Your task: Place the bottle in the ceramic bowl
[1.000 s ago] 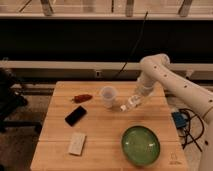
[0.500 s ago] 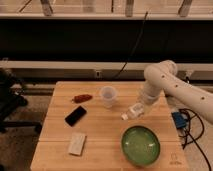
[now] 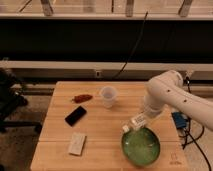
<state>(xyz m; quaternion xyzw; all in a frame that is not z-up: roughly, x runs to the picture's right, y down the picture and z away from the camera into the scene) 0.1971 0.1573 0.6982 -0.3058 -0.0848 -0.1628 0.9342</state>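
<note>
The gripper [image 3: 140, 120], clamped on a small clear plastic bottle [image 3: 131, 124], hangs just beyond the far rim of the green ceramic bowl [image 3: 146, 151]; the bottle looks light, slippery and squashable, best held mid-body

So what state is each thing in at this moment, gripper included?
gripper: just beyond the ceramic bowl's far rim, shut on the bottle.
bottle: held in the air, tilted, not yet in the bowl.
ceramic bowl: upright, nothing in it.
cup: upright, untouched.
phone: lying flat, screen dark.
</note>
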